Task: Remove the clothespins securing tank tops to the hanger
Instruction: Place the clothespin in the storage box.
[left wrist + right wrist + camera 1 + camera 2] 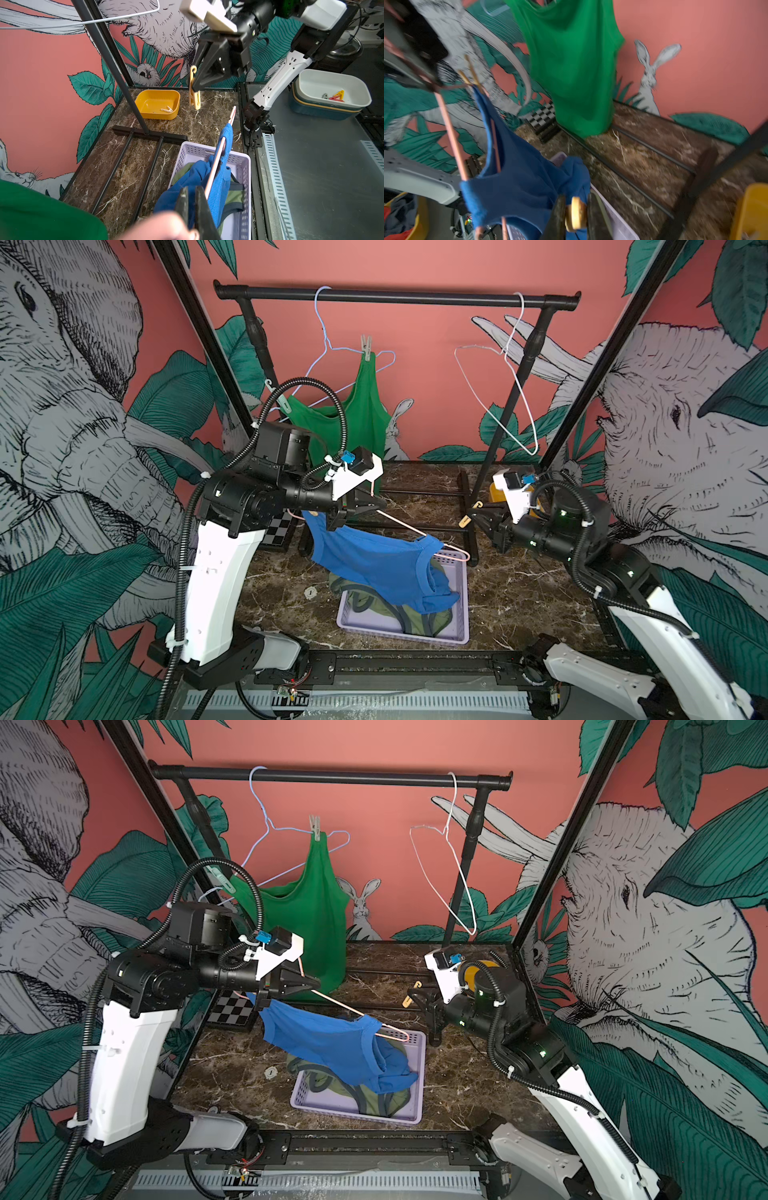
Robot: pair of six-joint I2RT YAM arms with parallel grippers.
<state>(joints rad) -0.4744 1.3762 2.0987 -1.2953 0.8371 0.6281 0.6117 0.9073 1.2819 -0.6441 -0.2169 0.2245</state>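
Clothespin [195,99] prob. in R end effector [196,86]

Overhead stereo, close wrists, shared blue top [198,176]

A rail [395,296] spans the back of the tabletop [519,593]. On it the left hanger [322,329] carries the hanging tank top [361,414], pinned by an upper clothespin [366,347] and, lower left, a second clothespin [284,403]. The bare hanger [513,364] hangs to its right. In front, a basket [415,637] holds the bottom tank top [432,620]. Above it the slanting hanger [403,524] runs from the left tool [370,504] down toward the basket's far rim (contact unclear), and its draped tank top [374,560] trails into the basket. To the right, the right tool [476,519] holds a third clothespin [194,97], with a tray [153,116] behind it.
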